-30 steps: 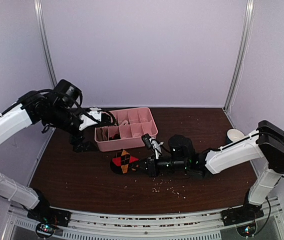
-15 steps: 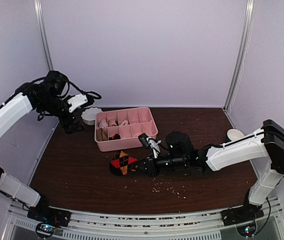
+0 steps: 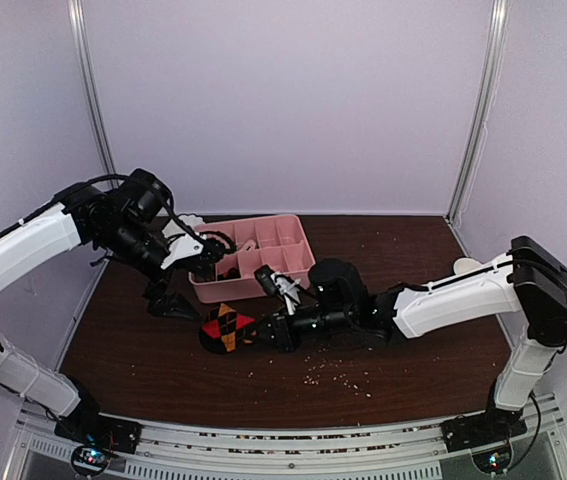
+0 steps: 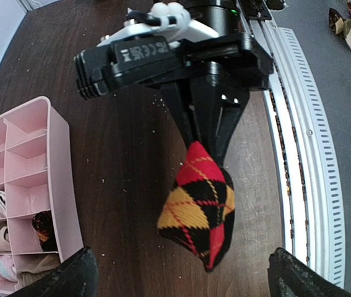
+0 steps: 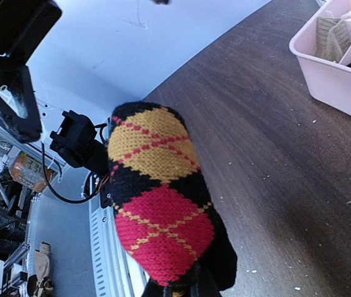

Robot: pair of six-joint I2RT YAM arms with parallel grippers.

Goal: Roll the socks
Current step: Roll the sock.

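A dark brown table [image 3: 153,350] carries a pink compartment tray [image 3: 285,262] toward the back, with pale crumbs [image 3: 343,376] scattered nearer the front.

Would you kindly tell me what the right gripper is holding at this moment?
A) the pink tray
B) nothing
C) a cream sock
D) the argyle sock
D: in the left wrist view, the right gripper is pinched shut on one end of the argyle sock.
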